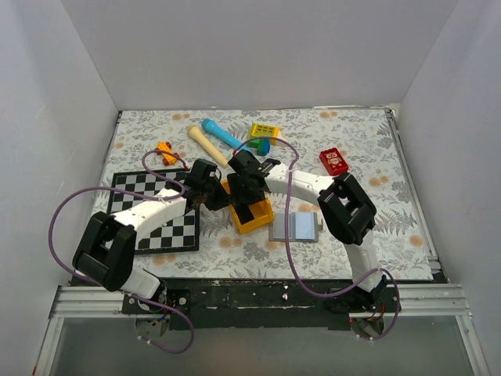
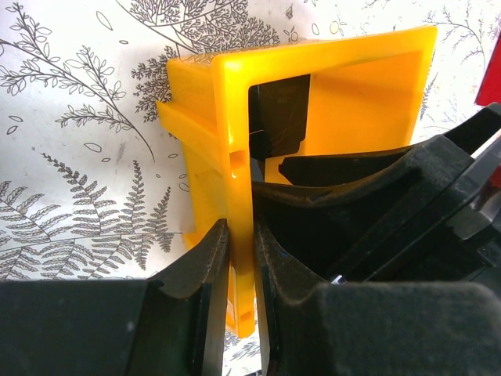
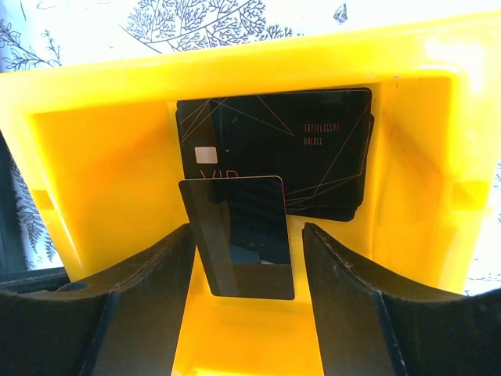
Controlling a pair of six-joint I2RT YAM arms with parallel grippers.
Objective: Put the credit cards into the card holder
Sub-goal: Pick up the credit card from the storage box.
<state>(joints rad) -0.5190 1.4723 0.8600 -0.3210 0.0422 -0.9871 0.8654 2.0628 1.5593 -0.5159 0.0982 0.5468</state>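
Left end effector [image 2: 241, 239] clamps tray wall [image 2: 235, 117]; right end effector [image 3: 249, 235] open astride card [image 3: 235, 207] below "VIP" card [image 3: 313, 149]

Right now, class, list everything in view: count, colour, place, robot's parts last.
cloth: one, white fern print, covering table.
chessboard: one, black-and-white, left.
tray: one, orange-yellow, centre.
credit cards: at least two, black, inside tray.
card holder: one, grey, right of tray.
red block: one, red, right rear.
yellow block: one, yellow, rear centre.
green-blue piece: one, small, beside yellow block.
blue tool: one, blue, rear centre.
cream stick: one, cream, beside blue tool.
orange toy: one, orange, left rear.
left arm, right arm: two, white-and-black, meeting over tray.
left fingers: two, black, shut on tray wall.
right fingers: two, black, open around a propped card.
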